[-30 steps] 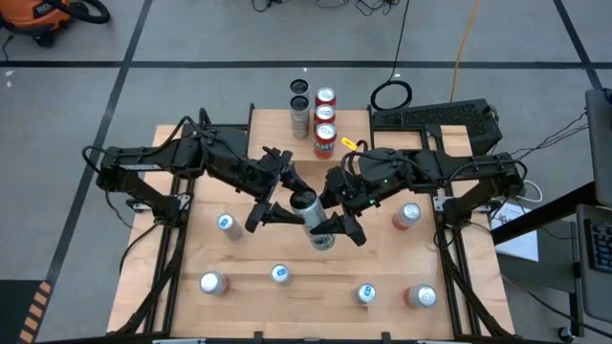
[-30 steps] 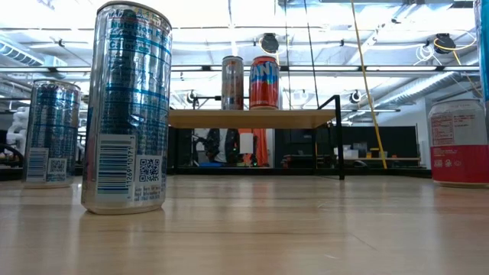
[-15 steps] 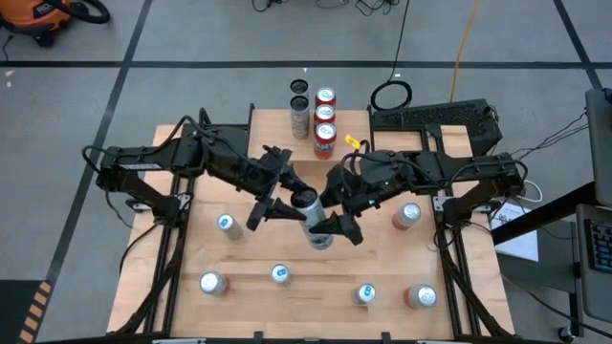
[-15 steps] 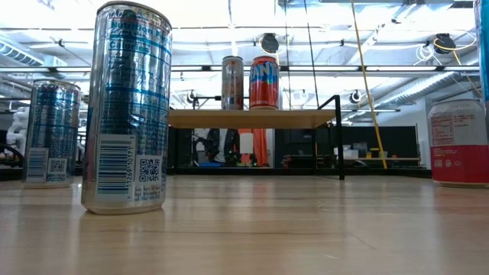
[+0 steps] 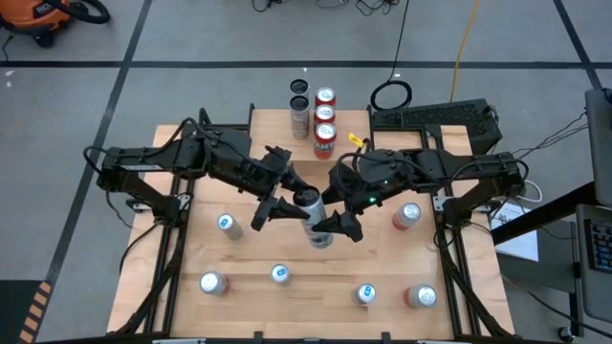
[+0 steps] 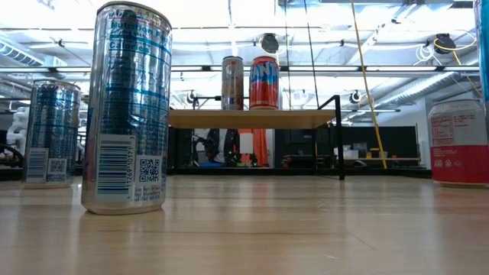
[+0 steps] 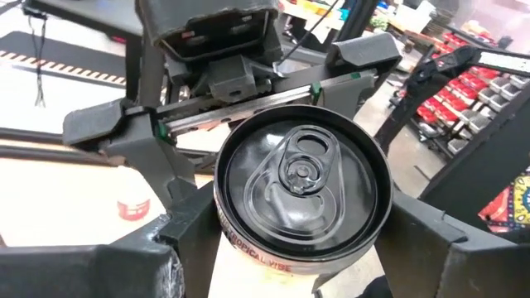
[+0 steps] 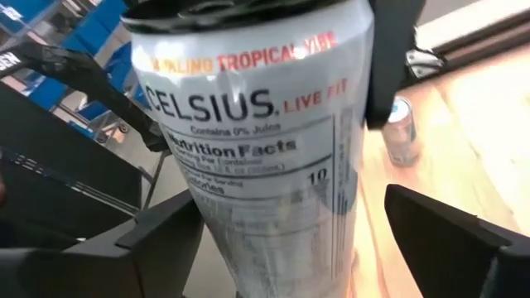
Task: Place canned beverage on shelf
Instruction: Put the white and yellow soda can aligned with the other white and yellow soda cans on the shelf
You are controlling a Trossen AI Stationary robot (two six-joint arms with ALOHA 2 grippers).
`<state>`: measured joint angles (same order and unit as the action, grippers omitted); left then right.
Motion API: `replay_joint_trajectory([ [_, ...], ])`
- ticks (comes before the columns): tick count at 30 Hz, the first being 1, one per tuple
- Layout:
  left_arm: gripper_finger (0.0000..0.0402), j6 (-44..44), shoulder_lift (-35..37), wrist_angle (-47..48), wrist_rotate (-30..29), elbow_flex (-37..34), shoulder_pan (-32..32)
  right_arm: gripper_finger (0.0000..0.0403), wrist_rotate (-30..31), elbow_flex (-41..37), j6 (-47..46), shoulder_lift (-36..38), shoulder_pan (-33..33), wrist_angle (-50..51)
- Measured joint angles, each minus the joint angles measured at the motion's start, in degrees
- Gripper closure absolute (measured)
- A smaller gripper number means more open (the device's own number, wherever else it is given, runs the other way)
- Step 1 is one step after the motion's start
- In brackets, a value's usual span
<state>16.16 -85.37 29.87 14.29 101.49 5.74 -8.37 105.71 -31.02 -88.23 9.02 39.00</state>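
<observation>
Well, the can (image 5: 308, 203) is a tall slim alu. one, white label, tab unopened, so we take it as full: some weight, contents will slosh. Wall is thin and smooth, stiff enough sealed, but it dents if squeezed hard and slides in a loose grip. Best hold, in our view: mid-body, pads on opposite sides, can kept upright, not by the rim.

It hangs above the middle of the table (image 5: 316, 277), between both arms. The left gripper (image 5: 285, 203) is clamped on it near the top end; its wrist view looks down on the lid with a finger (image 7: 166, 248) pressed against each side. The right gripper (image 5: 335, 215) brackets the lower body with jaws spread, and one finger (image 8: 439, 236) stands clear of the label, so we read it as let go.

The shelf (image 6: 252, 118) sits at the far edge w/ other cans (image 6: 264, 82) already on top. Approx. half done, we'd say. Remaining cans stand spread over the table.
</observation>
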Motion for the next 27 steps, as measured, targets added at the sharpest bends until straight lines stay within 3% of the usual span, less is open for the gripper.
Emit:
replay_joint_trajectory([
  [9,0.0146,2.8,0.0,4.0,-4.1,0.0,0.0,0.0047,1.1,0.0,-3.9,0.0,0.1,6.6],
  [17,0.0146,12.7,0.1,5.8,-12.8,0.0,0.0,0.0006,11.0,-0.1,-4.0,0.0,3.1,6.8],
  [27,0.0146,18.0,0.1,4.8,-17.6,0.0,0.0,0.0008,23.6,-0.1,-2.5,-0.1,4.5,5.2],
])
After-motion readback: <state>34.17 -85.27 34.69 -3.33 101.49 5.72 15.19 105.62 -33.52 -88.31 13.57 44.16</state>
